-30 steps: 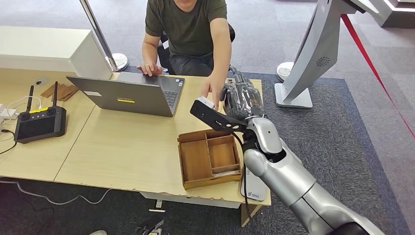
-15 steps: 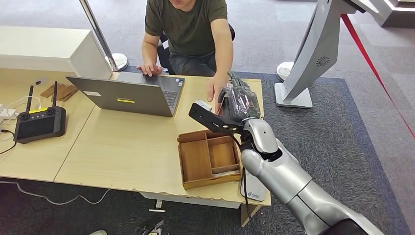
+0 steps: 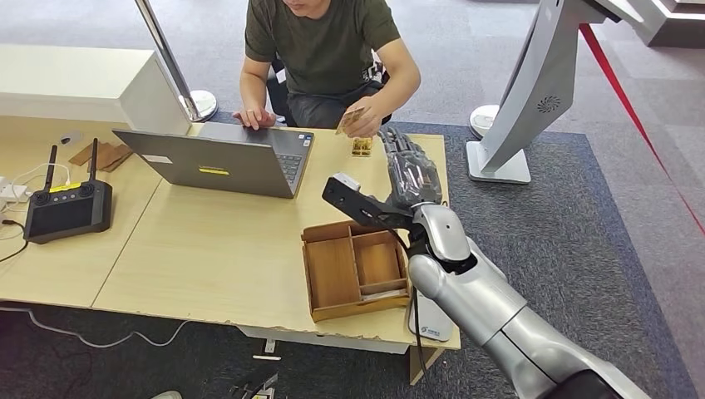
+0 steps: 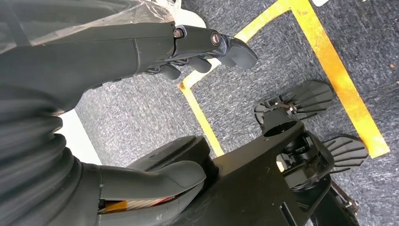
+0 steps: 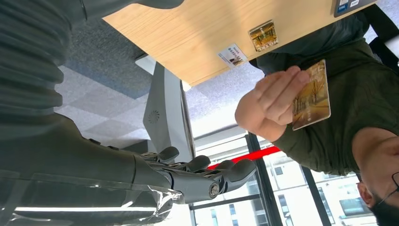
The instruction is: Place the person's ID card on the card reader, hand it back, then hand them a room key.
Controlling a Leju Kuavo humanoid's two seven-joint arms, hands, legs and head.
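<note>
My right hand (image 3: 409,170) hangs over the bench's (image 3: 216,249) far right part, beyond the wooden tray (image 3: 356,268) at the near edge. The laptop (image 3: 218,160) lies to its left, the controller (image 3: 66,208) farther left. A small card (image 3: 361,147) lies on the bench just beyond my fingers (image 3: 397,143). Behind the bench, the person's hand (image 5: 268,104) holds a yellow card (image 5: 310,95).

No text, brand, number or sign is legible. The laptop (image 3: 223,158) carries a yellow label (image 3: 214,170) and a white label (image 3: 157,159) on its lid, both too small to read. A small white sticker (image 5: 231,54) on the table (image 3: 216,241) bears unreadable print.
</note>
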